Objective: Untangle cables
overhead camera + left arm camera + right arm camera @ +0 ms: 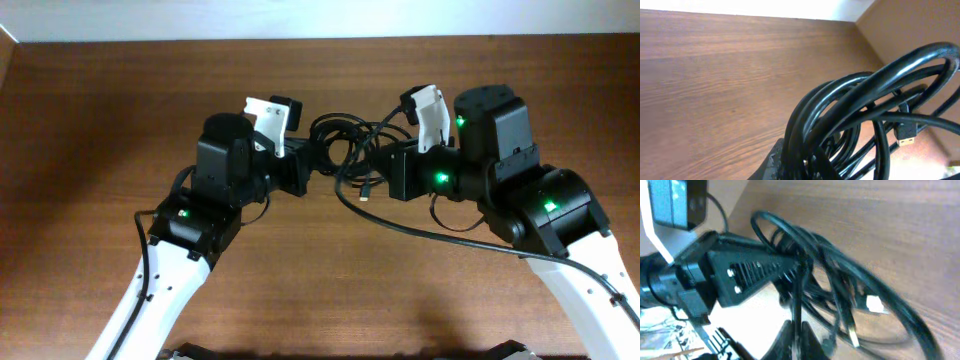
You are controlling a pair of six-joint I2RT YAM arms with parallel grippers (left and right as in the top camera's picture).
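Observation:
A tangled bundle of thin black cables (345, 140) hangs between my two grippers above the wooden table. My left gripper (312, 165) is shut on the bundle's left side; in the left wrist view the loops (860, 115) fill the frame in front of the jaws (805, 167), with a gold-tipped plug (907, 135) at the right. My right gripper (378, 165) is shut on one black strand; in the right wrist view that strand (797, 305) runs between the fingers (797, 340). A silvery plug (854, 337) dangles from the bundle and also shows in the overhead view (366, 195).
The wooden table (100, 120) lies under both arms. A thicker black arm cable (450, 238) sweeps across the table from the bundle's area towards the right arm. The left arm's body (740, 275) shows close by in the right wrist view.

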